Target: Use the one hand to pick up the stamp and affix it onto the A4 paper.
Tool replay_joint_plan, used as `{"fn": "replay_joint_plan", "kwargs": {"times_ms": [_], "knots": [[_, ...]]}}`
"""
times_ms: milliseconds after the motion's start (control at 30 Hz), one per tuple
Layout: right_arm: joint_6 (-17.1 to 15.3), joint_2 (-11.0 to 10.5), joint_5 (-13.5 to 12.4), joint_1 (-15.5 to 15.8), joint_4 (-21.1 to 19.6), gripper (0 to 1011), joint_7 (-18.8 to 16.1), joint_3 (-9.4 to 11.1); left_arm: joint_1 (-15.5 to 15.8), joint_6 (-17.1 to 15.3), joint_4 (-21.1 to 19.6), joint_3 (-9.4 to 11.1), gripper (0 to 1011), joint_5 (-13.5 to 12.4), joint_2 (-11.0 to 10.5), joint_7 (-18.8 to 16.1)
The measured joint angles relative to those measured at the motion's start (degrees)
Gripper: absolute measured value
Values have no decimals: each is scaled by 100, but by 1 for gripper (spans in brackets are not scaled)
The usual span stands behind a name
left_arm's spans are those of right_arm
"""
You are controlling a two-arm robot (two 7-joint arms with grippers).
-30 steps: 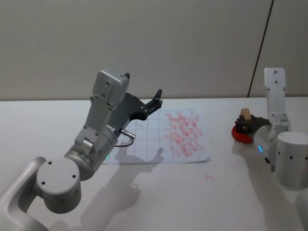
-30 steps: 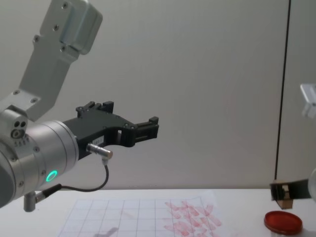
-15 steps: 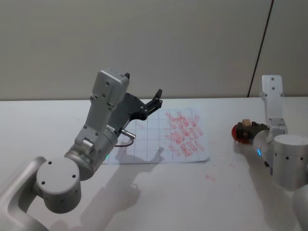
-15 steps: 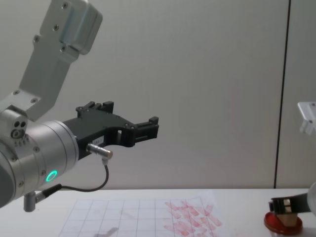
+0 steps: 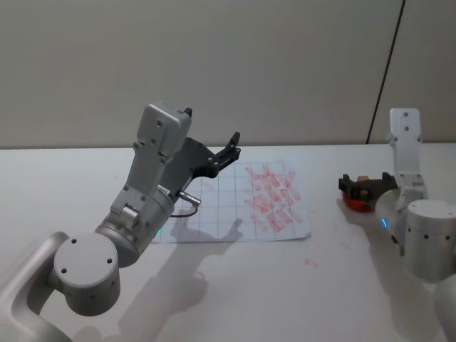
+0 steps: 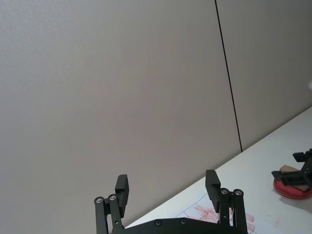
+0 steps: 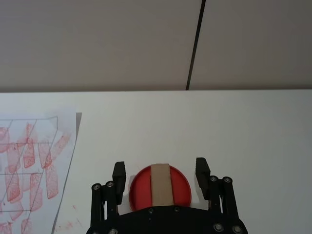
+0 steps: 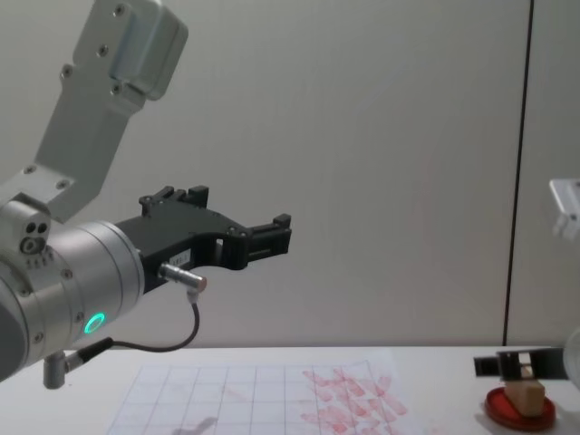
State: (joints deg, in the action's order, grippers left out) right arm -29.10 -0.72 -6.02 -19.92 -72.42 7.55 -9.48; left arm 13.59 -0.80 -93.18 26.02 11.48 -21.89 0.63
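Stamp at right of frame, resting on ink pad.
My right gripper (image 7: 162, 171) straddles the stamp (image 7: 161, 183) with jaws released; light, rigid wood — I'd pinch its long sides.

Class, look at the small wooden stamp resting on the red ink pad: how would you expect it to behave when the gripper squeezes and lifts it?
The stamp looks like a solid wooden block, so it is probably stiff and light. Its flat sides should suit the open right gripper straddling it. Resting on the ink pad, it may stick slightly on lifting.
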Motion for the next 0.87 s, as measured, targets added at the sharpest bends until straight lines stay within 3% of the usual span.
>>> {"fn": "replay_joint_plan", "kwargs": {"times_ms": [233, 600, 867], "knots": [[388, -37, 164, 97, -218, 1001, -141, -9, 0, 0, 0, 0, 1001, 0, 0, 0], [963, -132, 466, 294, -618, 1001, -348, -29, 0, 0, 0, 0, 1001, 0, 0, 0], [1597, -250, 779, 485, -996, 1001, -562, -36, 0, 0, 0, 0, 1002, 0, 0, 0]]}}
